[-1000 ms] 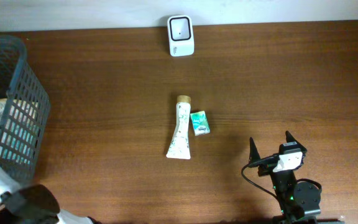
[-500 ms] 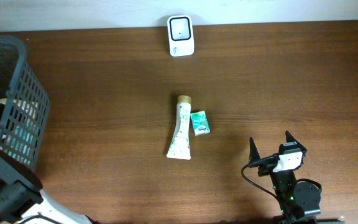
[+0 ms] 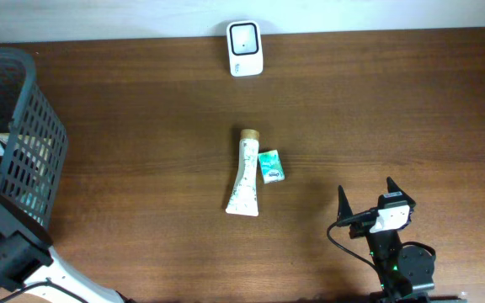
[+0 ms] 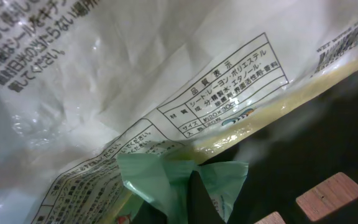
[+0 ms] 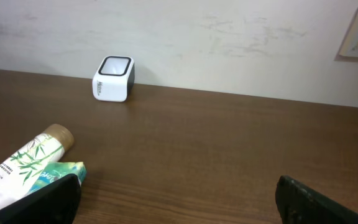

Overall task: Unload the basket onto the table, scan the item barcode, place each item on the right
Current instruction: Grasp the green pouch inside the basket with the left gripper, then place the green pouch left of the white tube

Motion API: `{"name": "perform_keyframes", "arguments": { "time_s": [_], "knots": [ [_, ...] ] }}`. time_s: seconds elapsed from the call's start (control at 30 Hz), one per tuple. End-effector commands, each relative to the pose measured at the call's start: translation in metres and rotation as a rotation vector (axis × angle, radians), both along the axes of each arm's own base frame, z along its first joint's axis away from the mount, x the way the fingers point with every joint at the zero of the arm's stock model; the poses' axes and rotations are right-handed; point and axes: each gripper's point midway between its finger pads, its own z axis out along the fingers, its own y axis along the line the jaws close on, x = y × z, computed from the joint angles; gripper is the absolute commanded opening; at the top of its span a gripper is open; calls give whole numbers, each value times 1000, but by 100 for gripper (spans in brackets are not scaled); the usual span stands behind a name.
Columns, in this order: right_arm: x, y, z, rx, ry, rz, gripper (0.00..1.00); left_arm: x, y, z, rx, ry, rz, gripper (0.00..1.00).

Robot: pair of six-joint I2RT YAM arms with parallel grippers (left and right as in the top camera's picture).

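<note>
In the left wrist view my left gripper (image 4: 199, 194) is down inside the basket, jaws shut, with the crumpled edge of a pale green packet (image 4: 151, 180) pinched around its dark fingertip. A white bag printed with Japanese text (image 4: 135, 74) lies right behind it. From overhead the left arm (image 3: 2, 248) reaches over the basket (image 3: 28, 126) at the left edge, its fingers hidden. The white barcode scanner (image 3: 244, 48) stands at the table's far edge. My right gripper (image 3: 366, 190) rests open near the front right, nothing between its fingers.
A white bamboo-print tube (image 3: 245, 172) and a small green box (image 3: 270, 166) lie mid-table, also visible at the lower left as the tube (image 5: 23, 165) and box (image 5: 58, 173) in the right wrist view, with the scanner (image 5: 113, 79) beyond. Basket wall bars (image 4: 328, 196) are close to the left fingers.
The left arm has dipped further into the basket and its jaws have gone from wide open to shut on the green packet. The right arm, tube, box and scanner have not moved.
</note>
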Motion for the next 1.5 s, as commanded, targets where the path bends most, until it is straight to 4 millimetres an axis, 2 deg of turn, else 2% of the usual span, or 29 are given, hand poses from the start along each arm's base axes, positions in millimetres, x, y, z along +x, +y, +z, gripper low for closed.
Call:
{"name": "perform_keyframes", "arguments": {
  "time_s": [0.0, 0.07, 0.23, 0.3, 0.33, 0.43, 0.53, 0.6, 0.67, 0.77, 0.8, 0.83, 0.87, 0.93, 1.03, 1.1, 1.13, 1.2, 1.23, 1.27, 1.37, 1.43, 1.47],
  "knots": [
    [0, 4, -1, 9, -1, 17, 98, 0, 2, 2, -20, 23, -1, 0],
    [0, 4, -1, 9, -1, 17, 98, 7, 8, 25, -2, 2, -1, 0],
    [0, 4, -1, 9, -1, 17, 98, 36, 17, 119, 39, -152, -5, 0],
    [0, 4, -1, 9, -1, 17, 98, 43, 16, 154, 55, -219, 3, 0],
    [0, 4, -1, 9, -1, 17, 98, 47, 12, 179, 58, -276, -3, 0],
    [0, 4, -1, 9, -1, 17, 98, 52, -1, 230, 75, -389, -29, 0],
    [0, 4, -1, 9, -1, 17, 98, 52, -28, 286, 128, -503, -71, 0],
    [0, 4, -1, 9, -1, 17, 98, 52, -56, 324, 178, -584, -132, 0],
    [0, 3, -1, 9, -1, 17, 98, 52, -107, 367, 222, -689, -242, 0],
    [0, 4, -1, 9, -1, 17, 98, 51, -162, 386, 207, -738, -366, 0],
    [0, 3, -1, 9, -1, 17, 98, 52, -176, 385, 193, -737, -397, 0],
    [0, 3, -1, 9, -1, 17, 98, 53, -199, 381, 161, -724, -453, 0],
    [0, 4, -1, 9, -1, 17, 98, 54, -222, 369, 132, -678, -509, 0],
    [0, 4, -1, 9, -1, 17, 98, 56, -254, 343, 105, -579, -591, 0],
    [0, 3, -1, 9, -1, 17, 98, 65, -308, 297, 26, -461, -729, 0],
    [0, 3, -1, 9, -1, 17, 98, 72, -344, 254, -23, -387, -799, 0],
    [0, 4, -1, 9, -1, 17, 98, 74, -353, 241, -36, -367, -806, 0],
    [0, 3, -1, 9, -1, 17, 98, 77, -379, 196, -71, -313, -823, 0],
    [0, 4, -1, 9, -1, 17, 98, 79, -393, 163, -89, -285, -815, 0],
    [0, 4, -1, 9, -1, 17, 98, 79, -401, 141, -103, -269, -796, 0],
    [0, 4, -1, 9, -1, 17, 98, 71, -418, 82, -134, -235, -731, 0],
    [0, 4, -1, 9, -1, 17, 98, 65, -427, 51, -148, -232, -699, 0],
    [0, 4, -1, 9, -1, 17, 98, 64, -428, 43, -151, -233, -691, 0]
  ]
}}
